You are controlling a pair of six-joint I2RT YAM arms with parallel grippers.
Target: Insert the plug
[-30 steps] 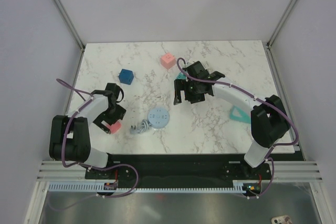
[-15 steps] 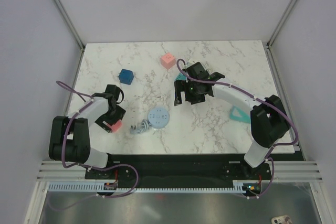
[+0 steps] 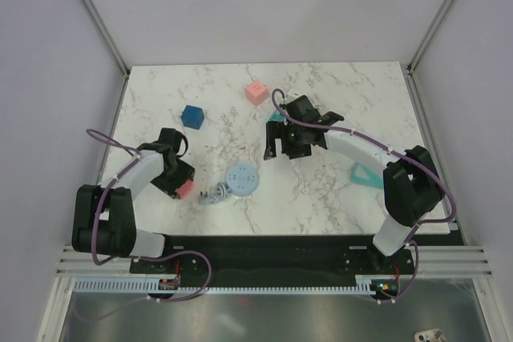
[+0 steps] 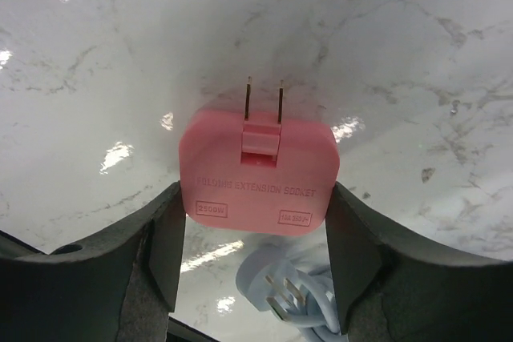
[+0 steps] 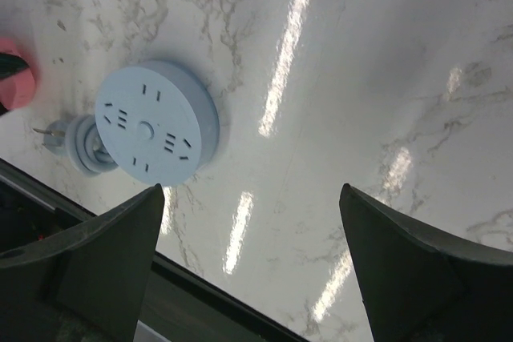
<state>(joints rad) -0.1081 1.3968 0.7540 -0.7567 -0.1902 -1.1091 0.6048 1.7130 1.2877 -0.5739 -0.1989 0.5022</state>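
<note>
My left gripper [image 3: 178,184] is shut on a pink plug adapter [image 4: 258,170] with two metal prongs [image 4: 264,102] pointing away from the wrist, held above the marble. It shows pink at the fingertips in the top view [image 3: 185,189]. A round light-blue socket disc [image 3: 241,179] lies right of it, with its coiled cord and three-pin plug [image 3: 215,195] beside; the cord plug also shows under the adapter [image 4: 284,295]. My right gripper [image 3: 282,148] is open and empty, above the table up-right of the disc [image 5: 156,121].
A blue cube [image 3: 191,116] and a pink cube [image 3: 256,92] lie at the back. A teal piece [image 3: 276,117] sits behind the right gripper, and a teal triangle [image 3: 367,176] lies at the right. The table's black front edge [image 5: 200,278] is near.
My left gripper has moved right and slightly up with the pink adapter, closer to the cord plug and disc. The right arm has barely moved.
</note>
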